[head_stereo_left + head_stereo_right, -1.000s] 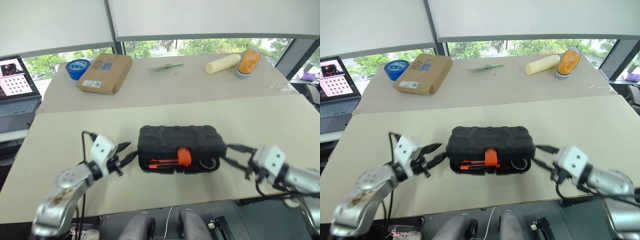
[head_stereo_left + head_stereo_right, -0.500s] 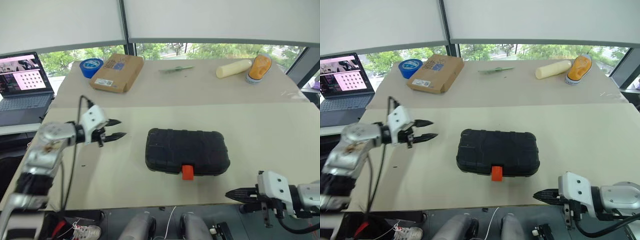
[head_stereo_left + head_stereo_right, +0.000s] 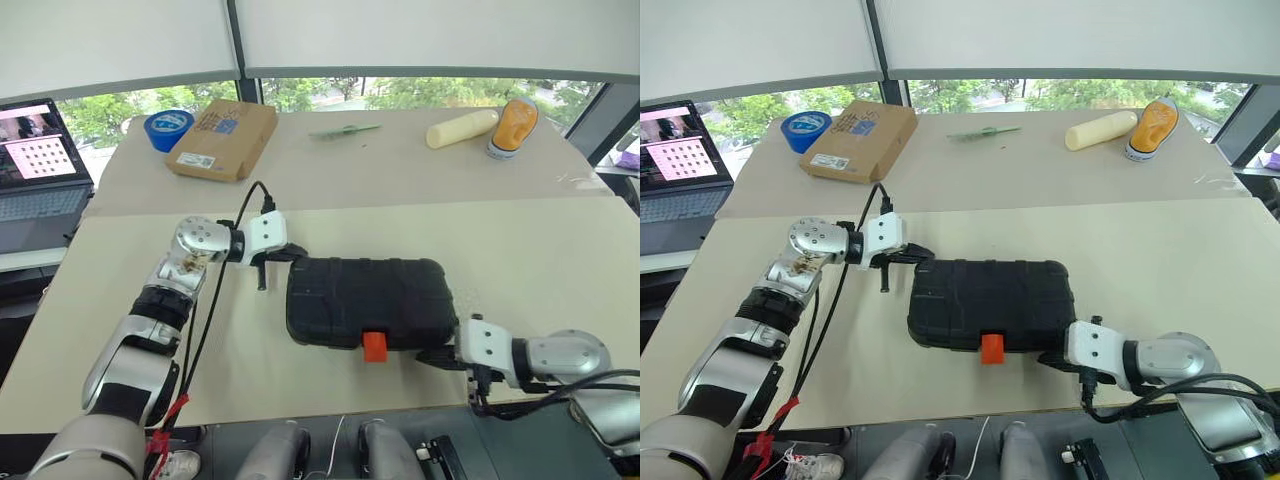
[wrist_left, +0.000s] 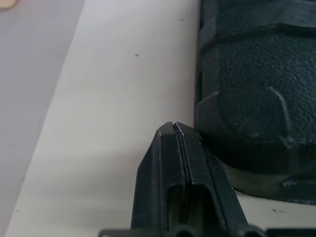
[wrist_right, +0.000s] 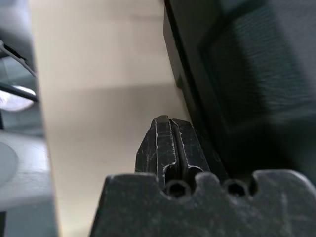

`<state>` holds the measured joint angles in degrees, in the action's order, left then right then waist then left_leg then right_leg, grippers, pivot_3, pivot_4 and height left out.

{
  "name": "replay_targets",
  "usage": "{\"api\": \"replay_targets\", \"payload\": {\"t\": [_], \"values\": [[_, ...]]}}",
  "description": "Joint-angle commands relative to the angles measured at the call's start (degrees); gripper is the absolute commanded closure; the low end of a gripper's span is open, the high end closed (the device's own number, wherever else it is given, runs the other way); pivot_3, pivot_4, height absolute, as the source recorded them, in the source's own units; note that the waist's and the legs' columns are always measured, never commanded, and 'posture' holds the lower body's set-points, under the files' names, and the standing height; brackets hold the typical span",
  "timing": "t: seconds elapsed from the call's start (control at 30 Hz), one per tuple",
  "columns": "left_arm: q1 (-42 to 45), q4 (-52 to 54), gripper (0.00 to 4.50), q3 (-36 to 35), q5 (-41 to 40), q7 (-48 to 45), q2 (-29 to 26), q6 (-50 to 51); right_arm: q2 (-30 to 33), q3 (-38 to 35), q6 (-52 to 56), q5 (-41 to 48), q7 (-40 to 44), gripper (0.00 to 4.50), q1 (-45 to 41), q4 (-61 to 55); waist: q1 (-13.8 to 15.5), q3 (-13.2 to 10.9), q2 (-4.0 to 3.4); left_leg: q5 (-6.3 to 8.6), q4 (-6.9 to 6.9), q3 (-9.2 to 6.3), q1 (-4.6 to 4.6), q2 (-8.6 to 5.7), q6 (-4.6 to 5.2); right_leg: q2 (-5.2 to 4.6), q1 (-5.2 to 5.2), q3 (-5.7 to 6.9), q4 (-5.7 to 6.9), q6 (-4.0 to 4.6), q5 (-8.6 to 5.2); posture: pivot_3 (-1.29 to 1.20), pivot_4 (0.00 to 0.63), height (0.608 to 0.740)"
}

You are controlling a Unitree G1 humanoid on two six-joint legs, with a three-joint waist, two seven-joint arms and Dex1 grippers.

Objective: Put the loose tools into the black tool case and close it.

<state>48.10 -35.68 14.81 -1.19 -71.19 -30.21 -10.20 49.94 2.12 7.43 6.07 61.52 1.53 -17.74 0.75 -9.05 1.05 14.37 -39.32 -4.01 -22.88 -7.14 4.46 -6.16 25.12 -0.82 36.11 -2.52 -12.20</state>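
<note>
Left eye view: black tool case (image 3: 367, 301) shut, mid-table, orange latch (image 3: 375, 346) facing front.
Left gripper (image 3: 290, 254), fingers pressed together, now at case's rear-left corner; right gripper (image 3: 432, 356), also pressed together, now against front-right edge; both stood apart earlier.

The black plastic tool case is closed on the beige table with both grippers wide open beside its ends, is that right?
Not quite. The black plastic tool case is closed on the beige table, but the left gripper and right gripper are shut, fingers pressed together, as both wrist views show.
</note>
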Motion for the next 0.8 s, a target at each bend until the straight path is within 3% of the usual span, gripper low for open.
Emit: {"api": "replay_targets", "payload": {"t": [0.03, 0.13, 0.43, 0.5, 0.6, 0.8], "values": [[-2.4, 8.0, 4.46, 0.7, -3.3, -6.5, -0.9, 4.4, -3.3, -1.2, -0.8, -4.3, -8.8, 4.5, -7.0, 6.1, -0.4, 0.0, 0.0, 0.0, -0.01, 0.02, 0.02, -0.01, 0.0, -0.01, -0.02, -0.02, 0.0, -0.02, 0.02, 0.0, 0.15, 0.735], [-4.9, 15.4, 4.46, -0.6, -6.9, -8.7, -1.7, 9.1, -4.5, -1.5, -1.2, -6.1, -11.6, 4.5, -10.8, 11.3, -0.6, 0.0, -0.01, 0.0, -0.17, 0.03, 0.0, -0.02, 0.02, 0.0, -0.02, -0.04, 0.07, -0.03, 0.03, 0.0, 0.15, 0.735], [1.4, 27.0, 4.46, -3.8, -14.6, -2.6, 4.6, 25.9, 2.6, -8.7, 3.3, 3.1, -3.1, 4.5, -6.0, 6.7, 0.6, 0.0, -0.05, 0.04, -0.6, -0.11, -0.36, -0.06, 0.09, 0.06, 0.05, 0.03, 0.08, -0.16, 0.1, 0.0, 0.15, 0.735], [2.1, 27.5, 4.46, -0.3, -13.2, -3.5, 6.6, 25.0, 4.8, -11.6, 5.0, 5.6, -1.1, 4.5, -4.8, 4.6, 0.4, 0.0, -0.08, 0.05, -0.55, -0.11, -0.27, -0.05, 0.09, 0.06, 0.0, 0.02, 0.08, -0.16, 0.1, 0.0, 0.15, 0.735], [1.2, 22.9, 4.46, 6.9, -5.3, -3.8, 8.4, 15.9, 6.3, -14.2, 9.2, 10.7, 0.9, 4.5, -3.4, -0.4, 0.3, 0.1, -0.19, 0.05, -0.5, -0.1, -0.24, -0.04, 0.09, 0.06, -0.03, 0.01, 0.08, -0.16, 0.1, 0.0, 0.15, 0.735], [0.4, 13.6, 4.46, 13.0, 2.9, -0.8, 10.8, 4.5, 4.9, -11.7, 14.8, 13.4, -0.8, 4.5, -1.7, -8.3, 0.1, 0.1, -0.21, 0.05, -0.5, -0.1, -0.24, 0.02, 0.09, -0.06, -0.04, -0.03, 0.05, -0.14, 0.1, 0.0, 0.15, 0.735]]}}
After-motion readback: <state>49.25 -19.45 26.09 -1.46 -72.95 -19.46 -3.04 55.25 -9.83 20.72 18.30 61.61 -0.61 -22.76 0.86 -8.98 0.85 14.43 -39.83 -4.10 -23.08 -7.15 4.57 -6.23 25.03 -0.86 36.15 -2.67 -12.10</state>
